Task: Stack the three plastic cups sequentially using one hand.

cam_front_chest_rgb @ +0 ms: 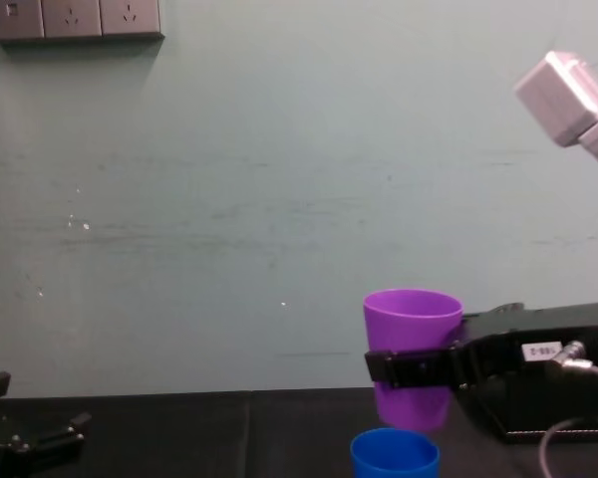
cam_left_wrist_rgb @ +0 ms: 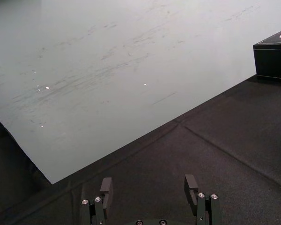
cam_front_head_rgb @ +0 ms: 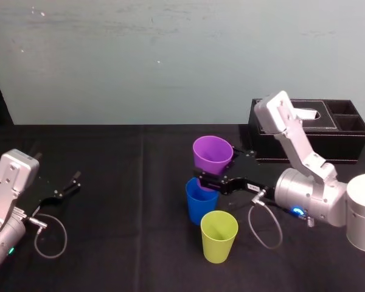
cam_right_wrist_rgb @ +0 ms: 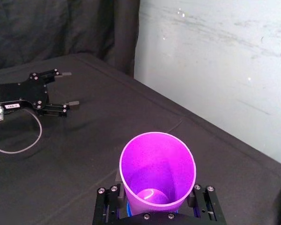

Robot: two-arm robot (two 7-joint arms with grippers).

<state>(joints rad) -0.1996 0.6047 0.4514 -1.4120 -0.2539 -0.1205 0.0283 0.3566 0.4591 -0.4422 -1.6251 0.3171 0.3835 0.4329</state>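
The right tool [cam_front_head_rgb: 220,168] is pinching the purple cup [cam_front_head_rgb: 212,153] around its lower half, holding it upright in the air with its mouth up, clear of the table [cam_front_head_rgb: 121,243]. Right beneath the tool stands the blue cup [cam_front_head_rgb: 201,204], the purple base hanging just over its open mouth. The yellow-green cup [cam_front_head_rgb: 219,236] stands just beside the blue one, on the robot's side of the tool. Well off to that tool's left, the left tool [cam_front_head_rgb: 72,185] sits low over the table, fingers spread.
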